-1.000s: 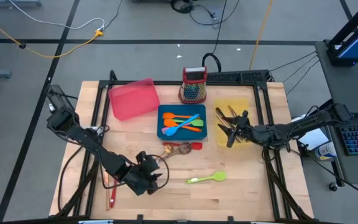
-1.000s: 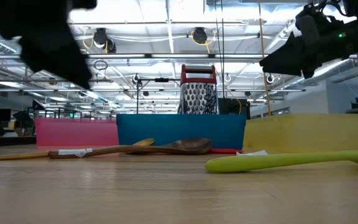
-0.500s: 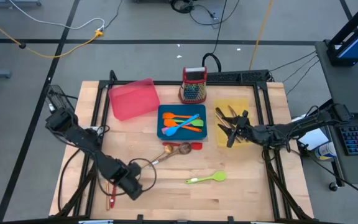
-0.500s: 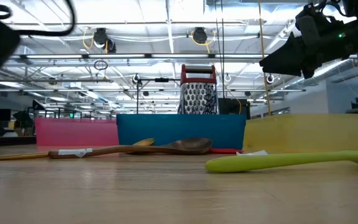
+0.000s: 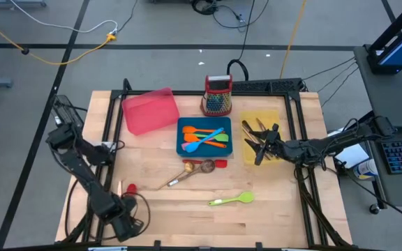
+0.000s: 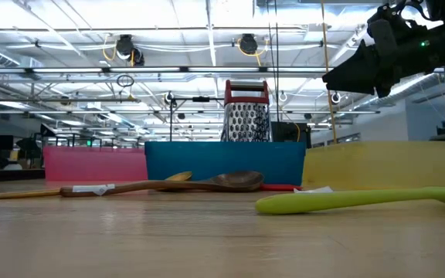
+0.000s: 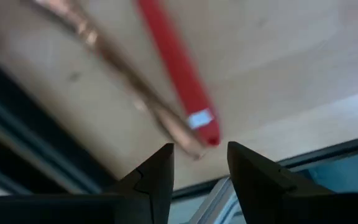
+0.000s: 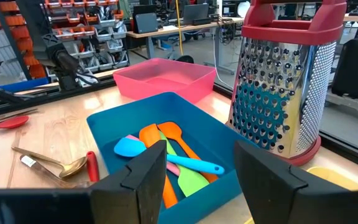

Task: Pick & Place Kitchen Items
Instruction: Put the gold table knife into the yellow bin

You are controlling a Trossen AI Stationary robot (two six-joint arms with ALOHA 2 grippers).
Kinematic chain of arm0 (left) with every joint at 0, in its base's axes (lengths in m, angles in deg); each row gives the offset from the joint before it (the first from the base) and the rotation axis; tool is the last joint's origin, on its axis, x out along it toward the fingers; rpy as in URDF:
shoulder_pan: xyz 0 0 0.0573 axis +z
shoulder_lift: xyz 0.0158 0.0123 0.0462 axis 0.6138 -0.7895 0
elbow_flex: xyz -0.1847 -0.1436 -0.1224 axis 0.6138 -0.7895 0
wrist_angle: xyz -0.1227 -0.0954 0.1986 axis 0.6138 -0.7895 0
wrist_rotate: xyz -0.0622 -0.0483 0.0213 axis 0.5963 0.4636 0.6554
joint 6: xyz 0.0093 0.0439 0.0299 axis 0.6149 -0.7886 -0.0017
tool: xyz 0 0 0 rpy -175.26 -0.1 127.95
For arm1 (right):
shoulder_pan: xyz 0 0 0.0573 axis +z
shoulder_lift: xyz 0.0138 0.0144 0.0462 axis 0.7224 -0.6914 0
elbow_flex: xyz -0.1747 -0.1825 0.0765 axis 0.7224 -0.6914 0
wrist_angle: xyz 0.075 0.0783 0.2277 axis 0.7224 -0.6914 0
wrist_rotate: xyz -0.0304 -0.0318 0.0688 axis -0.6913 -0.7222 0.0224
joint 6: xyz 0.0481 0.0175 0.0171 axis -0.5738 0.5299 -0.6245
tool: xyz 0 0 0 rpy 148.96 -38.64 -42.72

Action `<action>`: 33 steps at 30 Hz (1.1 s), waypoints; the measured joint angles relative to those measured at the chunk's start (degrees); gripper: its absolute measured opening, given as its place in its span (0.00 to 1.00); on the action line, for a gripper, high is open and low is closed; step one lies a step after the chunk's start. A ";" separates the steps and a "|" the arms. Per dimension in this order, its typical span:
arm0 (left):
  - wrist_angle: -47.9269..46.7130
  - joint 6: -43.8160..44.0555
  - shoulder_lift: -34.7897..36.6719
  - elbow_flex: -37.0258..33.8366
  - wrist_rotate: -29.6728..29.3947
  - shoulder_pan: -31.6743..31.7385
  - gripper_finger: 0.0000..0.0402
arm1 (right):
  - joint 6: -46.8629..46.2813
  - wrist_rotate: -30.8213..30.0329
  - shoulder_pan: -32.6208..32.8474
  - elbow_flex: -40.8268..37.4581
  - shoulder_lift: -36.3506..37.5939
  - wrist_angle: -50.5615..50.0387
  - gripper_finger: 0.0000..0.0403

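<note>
The left gripper sits at the table's near left corner, about 7 o'clock from the table centre. In the left wrist view its fingers stand apart with nothing between them; just beyond their tips lie the ends of a red utensil and a copper-toned utensil, side by side on the wood near the table edge. From above, the red utensil shows beside the left arm.

The right gripper hovers over the yellow tray at roughly 3 o'clock. In the right wrist view its fingers are spread and hold nothing. Dark cutlery lies in the yellow tray under it.

The blue tray sits at table centre toward 12 o'clock and holds orange spatulas, a blue spoon and a green piece. The pink tray lies at 11 o'clock, tilted relative to the table edges. A metal grater with red trim stands upright at 12 o'clock behind the blue tray.

On bare wood just in front of the blue tray lie a wooden spoon, a copper-toned spoon and a short red item. A green spatula lies alone at 5 o'clock, well apart from both grippers.
</note>
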 joint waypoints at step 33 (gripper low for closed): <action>-17.92 -3.89 -0.28 -0.07 -5.94 1.23 0.38 | -3.45 0.88 -0.02 0.00 -0.02 -0.01 0.42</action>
